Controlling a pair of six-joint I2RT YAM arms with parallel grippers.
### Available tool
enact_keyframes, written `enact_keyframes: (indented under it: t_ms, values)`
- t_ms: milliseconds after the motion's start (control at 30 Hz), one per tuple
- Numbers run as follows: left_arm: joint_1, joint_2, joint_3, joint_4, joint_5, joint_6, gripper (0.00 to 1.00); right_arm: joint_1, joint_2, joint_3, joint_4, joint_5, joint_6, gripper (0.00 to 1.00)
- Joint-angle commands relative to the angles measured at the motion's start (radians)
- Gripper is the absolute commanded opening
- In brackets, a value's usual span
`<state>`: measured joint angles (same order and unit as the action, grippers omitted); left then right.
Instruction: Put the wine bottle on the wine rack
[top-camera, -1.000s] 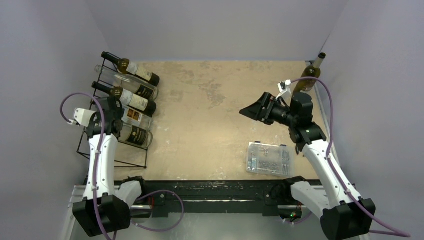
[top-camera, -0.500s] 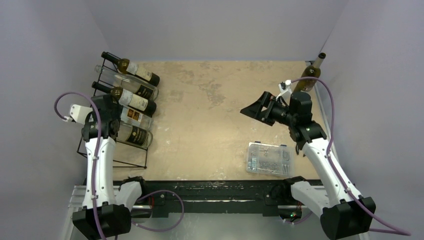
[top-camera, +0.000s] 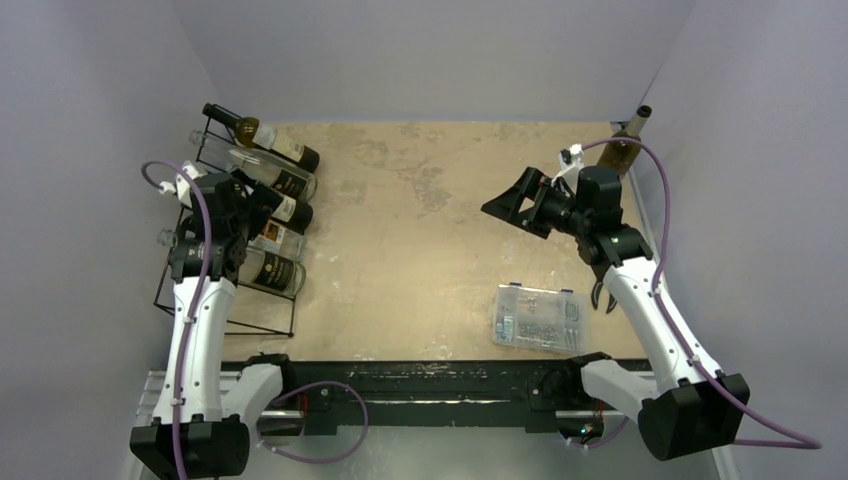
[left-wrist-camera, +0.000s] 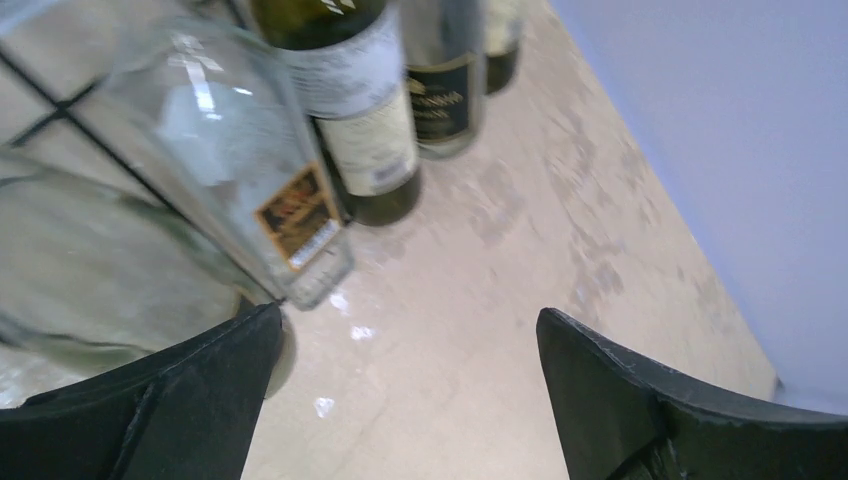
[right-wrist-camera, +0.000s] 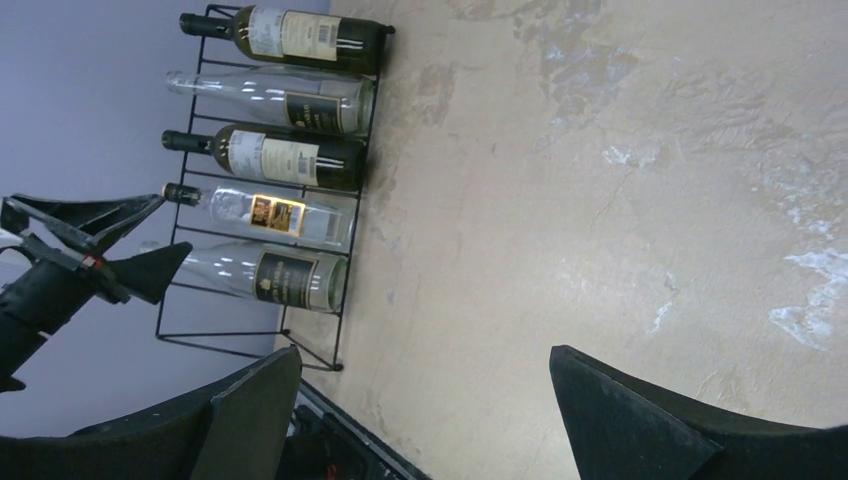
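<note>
**Tools both wide open, bottle not yet racked**

Left tool (left-wrist-camera: 408, 315) is spread wide with nothing between its fingers. It hangs above the rack (top-camera: 228, 322), over its nearer rows. In its wrist view I look down past the bases of the racked bottles (right-wrist-camera: 290, 160) to the bare surface (top-camera: 420, 250).

Right tool (right-wrist-camera: 422, 352) is also spread wide and empty. It is raised over the right half of the surface and points left across it, so its camera takes in the whole rack.

I count five racked bottles lying side by side in the rack at the far left, necks toward the left wall. Some are dark glass and some are clear.

My target, the bottle (top-camera: 625, 145), stands upright in the far right corner against the wall. It is just behind the right arm and well apart from the rack, and neither tool touches it.

A clear box (top-camera: 538, 318) sits on the surface near the right arm's base.
</note>
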<state>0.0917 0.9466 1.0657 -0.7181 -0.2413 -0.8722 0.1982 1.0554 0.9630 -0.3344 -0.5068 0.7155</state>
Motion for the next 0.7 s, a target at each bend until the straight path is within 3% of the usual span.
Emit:
enact_keyframes:
  t_ms: [0,200,667]
  values:
    - [-0.028,0.007,0.015,0.189,0.327,0.091,1.0,0.002,0.017,0.072,-0.03,0.097,-0.051,0.99]
    - [-0.081,0.004,-0.019,0.326,0.543,0.084,1.0,0.003,0.045,0.079,-0.016,0.217,-0.038,0.99]
    - [-0.298,0.078,0.016,0.346,0.696,0.129,1.0,-0.033,0.138,0.273,-0.071,0.646,-0.088,0.99]
